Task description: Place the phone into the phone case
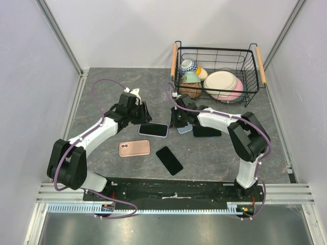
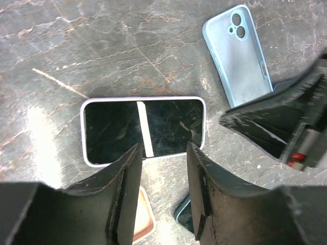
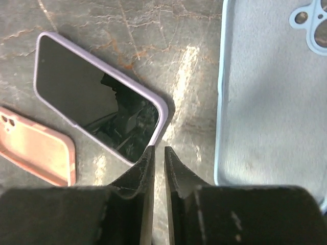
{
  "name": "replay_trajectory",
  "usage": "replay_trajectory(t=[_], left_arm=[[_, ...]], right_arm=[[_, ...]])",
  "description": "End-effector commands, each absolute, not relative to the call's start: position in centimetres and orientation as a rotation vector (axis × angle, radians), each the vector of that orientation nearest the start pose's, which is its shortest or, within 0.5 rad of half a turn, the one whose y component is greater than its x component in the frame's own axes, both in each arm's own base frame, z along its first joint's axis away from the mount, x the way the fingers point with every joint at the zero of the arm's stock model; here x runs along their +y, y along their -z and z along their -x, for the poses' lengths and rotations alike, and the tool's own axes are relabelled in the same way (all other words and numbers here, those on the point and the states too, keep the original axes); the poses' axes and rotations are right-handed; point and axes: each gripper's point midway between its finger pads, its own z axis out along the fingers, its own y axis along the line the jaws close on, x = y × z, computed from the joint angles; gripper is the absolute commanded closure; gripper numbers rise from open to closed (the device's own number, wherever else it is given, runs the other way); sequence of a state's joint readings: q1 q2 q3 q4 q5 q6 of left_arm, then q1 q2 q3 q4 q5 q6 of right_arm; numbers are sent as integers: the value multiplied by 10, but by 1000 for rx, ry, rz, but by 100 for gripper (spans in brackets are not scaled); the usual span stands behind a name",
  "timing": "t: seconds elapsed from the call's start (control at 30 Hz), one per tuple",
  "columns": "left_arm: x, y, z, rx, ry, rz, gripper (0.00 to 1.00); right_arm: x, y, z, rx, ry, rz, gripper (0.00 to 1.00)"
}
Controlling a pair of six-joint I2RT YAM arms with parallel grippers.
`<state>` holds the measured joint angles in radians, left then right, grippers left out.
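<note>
A phone sits face up inside a lilac case (image 1: 153, 129) (image 2: 143, 130) (image 3: 97, 102) at mid-table. My left gripper (image 1: 144, 117) (image 2: 163, 153) hovers at its near long edge, open, nothing between the fingers. An empty light blue case (image 1: 185, 129) (image 2: 237, 53) (image 3: 271, 102) lies just to its right, inside up. My right gripper (image 1: 179, 121) (image 3: 159, 150) stands over the bare table between these two, jaws a thin slit apart and holding nothing. A bare black phone (image 1: 169, 160) and an empty pink case (image 1: 134, 148) (image 3: 36, 148) lie nearer the arm bases.
A second dark phone (image 1: 207, 131) lies under the right forearm. A black wire basket (image 1: 253, 87) with bowls and plates stands at the back right. Grey walls enclose the table on three sides.
</note>
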<state>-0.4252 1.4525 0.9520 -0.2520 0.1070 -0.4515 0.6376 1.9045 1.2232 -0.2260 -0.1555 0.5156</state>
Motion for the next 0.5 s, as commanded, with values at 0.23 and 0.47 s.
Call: replay_trajectory(t=[0.23, 0.47], left_arm=[[-160, -100, -326, 2369, 745, 123, 43], [-156, -90, -325, 2385, 766, 142, 43]], right_arm=[[303, -138, -332, 2256, -1188, 119, 41], [293, -127, -339, 2264, -1229, 72, 29]])
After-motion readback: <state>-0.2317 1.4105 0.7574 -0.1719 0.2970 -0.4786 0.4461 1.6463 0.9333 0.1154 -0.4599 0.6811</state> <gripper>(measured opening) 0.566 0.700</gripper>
